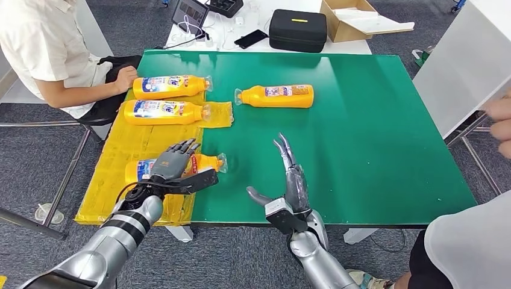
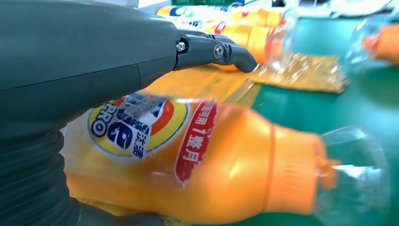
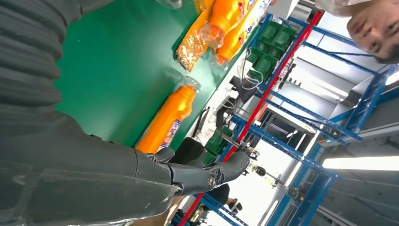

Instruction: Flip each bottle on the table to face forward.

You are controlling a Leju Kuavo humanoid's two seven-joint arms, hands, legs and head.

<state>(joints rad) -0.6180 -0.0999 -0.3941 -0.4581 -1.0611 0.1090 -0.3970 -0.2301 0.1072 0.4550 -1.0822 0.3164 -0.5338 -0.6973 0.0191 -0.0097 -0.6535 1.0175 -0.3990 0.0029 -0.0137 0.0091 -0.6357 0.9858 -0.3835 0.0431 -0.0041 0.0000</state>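
Four orange bottles lying on side on green tabletop point(image 1: 361, 138), clear caps pointing robot's right on three, left on the lone one.

Nearest bottle point(image 1: 203, 162) at front-left, on yellow sheet point(image 1: 129, 153), cap just over sheet edge onto green. Label w/ red strip and blue-yellow roundel facing up in left wrist view point(image 2: 188, 155). Left hand point(image 1: 175, 165) resting over its body from above, fingers draped across the far side, thumb down on the near side. Cannot tell if actually gripping or just laid on top; in wrist view the fingers point(image 2: 221, 52) stick out past the bottle, thumb region alongside label.

Right hand point(image 1: 289, 180) over bare green near front edge, holding nothing, fingers straight and pointing away from robot, thumb splayed to the side. Well apart from every bottle.

Middle-left bottle point(image 1: 164, 112) on sheet, blue-white label up, cap at sheet's right part. Far-left bottle point(image 1: 169, 87) just behind it, near tabletop's left edge, label up.

Lone bottle point(image 1: 278, 96) on bare green, centre-far, cap to robot's left, small label visible; also seen in right wrist view point(image 3: 164, 120).

Seated person in white shirt point(image 1: 42, 48) at far-left corner, hand by the far-left bottle. Another person's hand point(image 1: 500, 120) at right edge. Black case point(image 1: 297, 30) and cardboard box point(image 1: 355, 18) on white desk behind.
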